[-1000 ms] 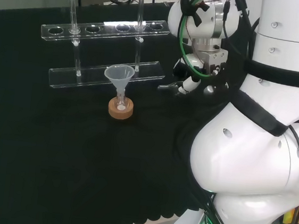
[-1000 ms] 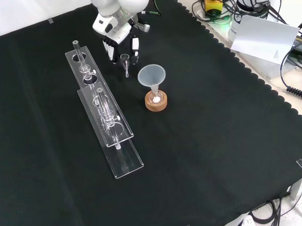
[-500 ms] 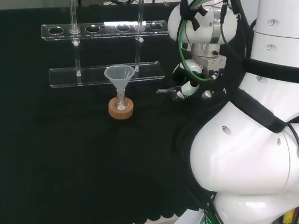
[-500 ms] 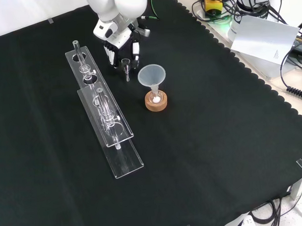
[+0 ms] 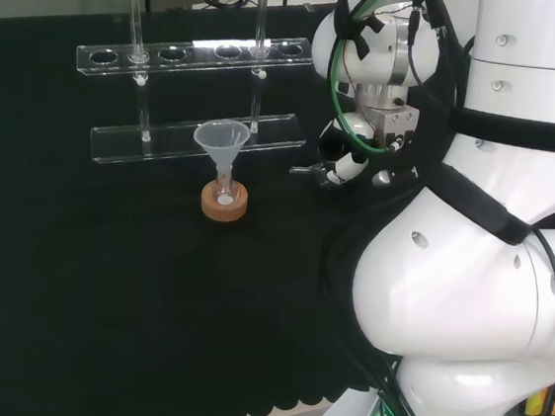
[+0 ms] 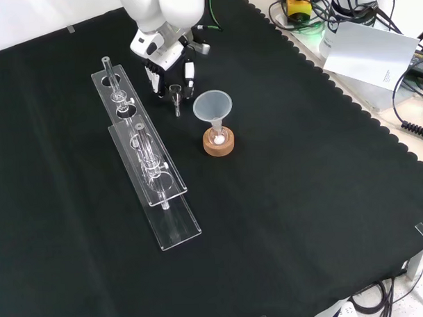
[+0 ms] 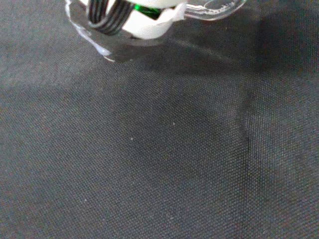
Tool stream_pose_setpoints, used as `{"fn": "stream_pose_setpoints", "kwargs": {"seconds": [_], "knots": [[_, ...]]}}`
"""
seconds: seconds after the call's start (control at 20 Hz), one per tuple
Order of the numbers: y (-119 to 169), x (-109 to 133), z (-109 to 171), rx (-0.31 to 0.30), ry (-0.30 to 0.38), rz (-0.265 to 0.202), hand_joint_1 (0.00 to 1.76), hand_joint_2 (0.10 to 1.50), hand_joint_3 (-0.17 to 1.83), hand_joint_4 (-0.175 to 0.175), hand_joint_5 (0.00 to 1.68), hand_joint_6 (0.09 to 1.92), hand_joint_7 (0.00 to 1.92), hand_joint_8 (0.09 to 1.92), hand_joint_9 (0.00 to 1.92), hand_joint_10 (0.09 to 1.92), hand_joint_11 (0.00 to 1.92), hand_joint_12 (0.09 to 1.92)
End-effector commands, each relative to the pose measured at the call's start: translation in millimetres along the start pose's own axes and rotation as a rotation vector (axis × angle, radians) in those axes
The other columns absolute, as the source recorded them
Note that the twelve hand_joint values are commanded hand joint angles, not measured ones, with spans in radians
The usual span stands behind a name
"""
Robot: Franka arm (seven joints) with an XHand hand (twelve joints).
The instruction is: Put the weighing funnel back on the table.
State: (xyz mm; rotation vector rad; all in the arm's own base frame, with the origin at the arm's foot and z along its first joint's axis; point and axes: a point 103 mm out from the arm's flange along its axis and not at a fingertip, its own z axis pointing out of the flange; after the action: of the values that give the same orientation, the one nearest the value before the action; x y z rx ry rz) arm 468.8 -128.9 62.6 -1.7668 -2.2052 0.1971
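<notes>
The weighing funnel (image 6: 175,94) is a small clear piece, its stem pointing toward the front of the cloth in the front view. My hand (image 6: 169,68) comes in from the top of that view, low over the cloth, with fingers curled on both sides of the piece and pinching it. In the head view the hand (image 5: 352,162) holds the weighing funnel (image 5: 307,170) out to its left, close to the cloth. The wrist view has a blurred white and black part of the hand (image 7: 132,27) and a clear edge of the weighing funnel (image 7: 215,7) over black cloth.
The big funnel (image 6: 212,105) stands in a small flask on a cork ring (image 6: 218,142), just right of the hand in the front view. A clear test tube rack (image 6: 145,157) with empty holes runs along its left. The cloth's scalloped edge (image 6: 348,101) lies at the right.
The hand with the weighing funnel has sunk a little toward the cloth. Rack and funnel have not moved.
</notes>
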Motion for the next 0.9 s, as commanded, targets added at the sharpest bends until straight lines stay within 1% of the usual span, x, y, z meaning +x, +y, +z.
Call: {"fn": "stream_pose_setpoints", "kwargs": {"seconds": [0.05,0.2,0.25,0.3,0.35,0.4,0.45,0.6,0.65,0.75,0.85,0.9], "knots": [[2.4,2.4,5.5,0.018,-0.009,0.000,1.27,1.01,0.10,-0.175,1.07,0.85,1.11,0.84,1.34,0.29,1.23,0.73],[3.2,2.3,6.0,0.031,-0.012,0.004,1.27,1.04,0.06,-0.175,1.05,0.89,1.09,0.88,1.32,0.29,1.21,0.75],[3.6,2.3,5.7,0.030,-0.013,0.006,1.26,1.04,0.05,-0.094,1.05,0.90,1.10,0.85,1.31,0.28,1.20,0.76],[4.0,2.4,5.2,0.030,-0.015,0.007,1.25,1.04,0.05,-0.028,1.05,0.90,1.11,0.83,1.30,0.28,1.19,0.76],[4.2,2.7,4.7,0.028,-0.015,0.006,1.24,1.04,0.05,0.013,1.05,0.91,1.11,0.82,1.30,0.28,1.18,0.77],[4.3,3.0,4.0,0.026,-0.015,0.007,1.24,1.05,0.05,0.035,1.05,0.92,1.11,0.83,1.28,0.28,1.17,0.78],[4.2,2.9,3.3,0.026,-0.014,0.007,1.23,1.05,0.04,0.046,1.04,0.93,1.09,0.85,1.27,0.28,1.15,0.79],[3.9,2.7,3.2,0.036,-0.017,0.005,1.11,1.08,0.04,0.022,1.00,0.99,0.99,0.80,1.21,0.28,1.04,0.87],[3.5,2.3,3.1,0.043,-0.020,0.007,1.09,1.10,0.03,0.027,0.98,1.02,0.94,0.80,1.17,0.28,0.98,0.92],[2.8,1.7,3.9,0.067,-0.020,0.011,1.06,1.12,0.02,0.054,0.94,1.07,0.84,0.79,1.08,0.29,0.82,1.03],[2.1,0.8,5.6,0.083,-0.028,0.016,1.06,1.08,-0.02,0.051,0.82,0.98,0.75,0.76,0.99,0.31,0.68,1.12],[1.8,-0.1,6.7,0.090,-0.028,0.021,1.06,1.07,-0.06,0.049,0.78,0.95,0.72,0.75,0.95,0.34,0.63,1.14]]}}
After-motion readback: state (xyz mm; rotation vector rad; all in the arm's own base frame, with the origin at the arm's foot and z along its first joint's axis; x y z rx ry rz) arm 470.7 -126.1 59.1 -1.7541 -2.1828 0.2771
